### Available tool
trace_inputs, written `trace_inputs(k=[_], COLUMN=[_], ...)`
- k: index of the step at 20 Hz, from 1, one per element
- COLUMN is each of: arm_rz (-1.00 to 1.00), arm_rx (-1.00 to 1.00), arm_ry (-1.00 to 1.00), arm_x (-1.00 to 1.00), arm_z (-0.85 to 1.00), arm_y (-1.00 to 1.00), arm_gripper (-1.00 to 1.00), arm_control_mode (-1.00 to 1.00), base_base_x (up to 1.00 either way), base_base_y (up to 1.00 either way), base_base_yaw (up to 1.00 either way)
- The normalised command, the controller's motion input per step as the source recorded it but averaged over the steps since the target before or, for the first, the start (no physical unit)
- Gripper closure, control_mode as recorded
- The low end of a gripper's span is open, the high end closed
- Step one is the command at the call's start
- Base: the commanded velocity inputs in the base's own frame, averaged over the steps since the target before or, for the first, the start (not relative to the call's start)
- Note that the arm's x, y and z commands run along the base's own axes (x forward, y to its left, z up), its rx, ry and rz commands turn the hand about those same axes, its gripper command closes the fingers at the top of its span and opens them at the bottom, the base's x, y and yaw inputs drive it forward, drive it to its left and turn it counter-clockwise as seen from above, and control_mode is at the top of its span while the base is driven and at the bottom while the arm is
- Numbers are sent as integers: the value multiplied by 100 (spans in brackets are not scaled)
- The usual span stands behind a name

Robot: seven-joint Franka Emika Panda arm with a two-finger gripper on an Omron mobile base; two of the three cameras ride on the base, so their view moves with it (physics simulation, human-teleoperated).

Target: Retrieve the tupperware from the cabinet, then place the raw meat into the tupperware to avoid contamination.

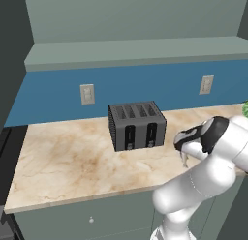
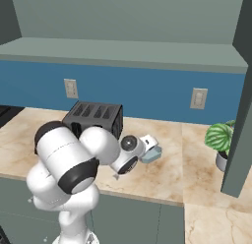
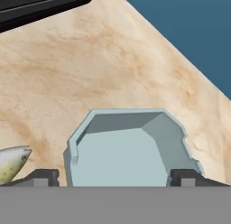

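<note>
Empty pale-blue tupperware [image 3: 124,151] sits upright on counter, silvery fish [image 3: 11,162] just beside.

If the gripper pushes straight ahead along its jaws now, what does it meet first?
Probably the tupperware: it sits on the counter between the open jaws. The raw meat lies off to one side.

the white arm bends forward and low, its pincer [image 3: 117,178] tilted downward, both dark fingertips [image 3: 43,177] spread wide apart, holding nothing.
</note>
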Motion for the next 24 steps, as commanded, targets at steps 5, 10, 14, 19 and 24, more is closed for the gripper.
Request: trace_inputs(k=[5, 10, 14, 19, 24], arm_rz=[-10, -10, -11, -10, -4], arm_rx=[0, 0, 0, 0, 1], arm_ry=[0, 0, -4, -4, 0], arm_x=[-21, -14, -8, -11, -22], arm_z=[29, 39, 56, 59, 32], arm_y=[10, 20, 24, 17, 7], arm_gripper=[-100, -100, -100, -100, -100], arm_control_mode=[-100, -100, -100, -100, -100], base_base_x=[0, 0, 0, 0, 0], base_base_y=[0, 0, 0, 0, 0], base_base_yaw=[0, 0, 0, 0, 0])
